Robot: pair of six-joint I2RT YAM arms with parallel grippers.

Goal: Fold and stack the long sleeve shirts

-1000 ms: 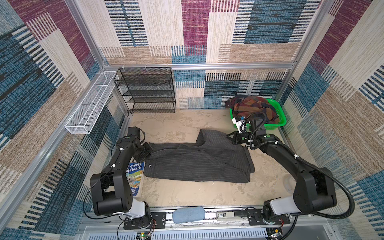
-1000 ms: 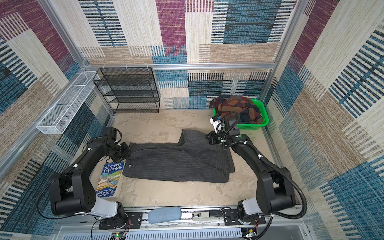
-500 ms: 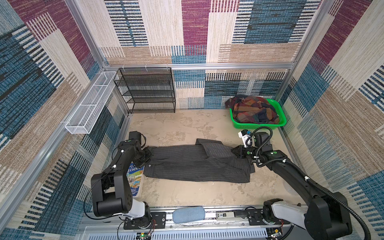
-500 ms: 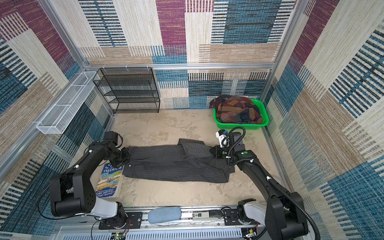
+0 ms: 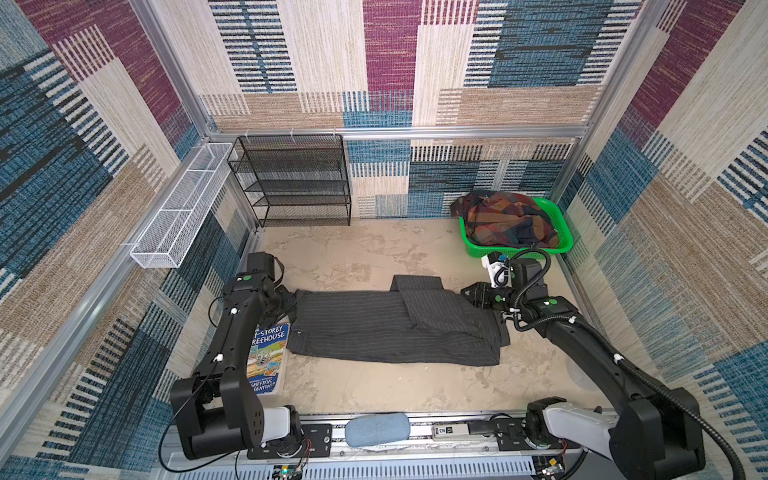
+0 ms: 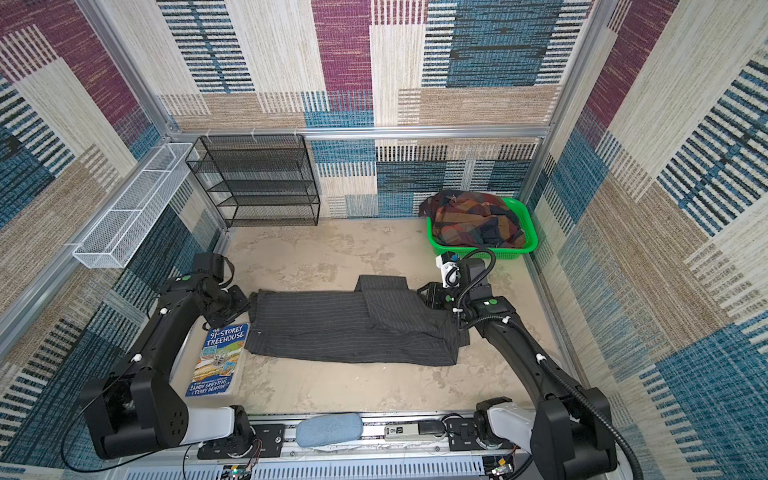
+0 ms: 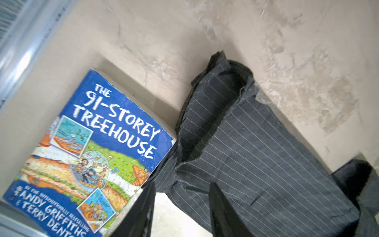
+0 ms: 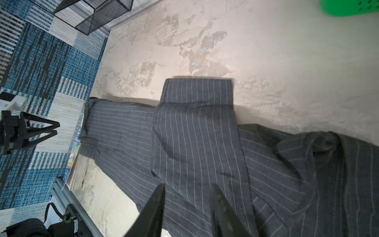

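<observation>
Both left fingers (image 7: pixel 141 215) and right fingers (image 8: pixel 151 213) apart at pinstriped shirt (image 5: pixel 374 328); book (image 7: pixel 92 147) "91-Storey Treehouse"

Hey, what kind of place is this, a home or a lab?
Most likely a robot test cell: aluminium framing holds carpet-patterned wall panels, a left arm and right arm mount on a front rail, and a pinstriped shirt lies on the table as a prop.

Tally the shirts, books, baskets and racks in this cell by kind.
Shirts: 2, dark charcoal pinstriped cloth shirt, rust-and-navy plaid cloth shirt
Books: 1, blue paperback book
Baskets: 2, green plastic basket, white wire basket
Racks: 1, black mesh shelf rack
Total: 6
</observation>
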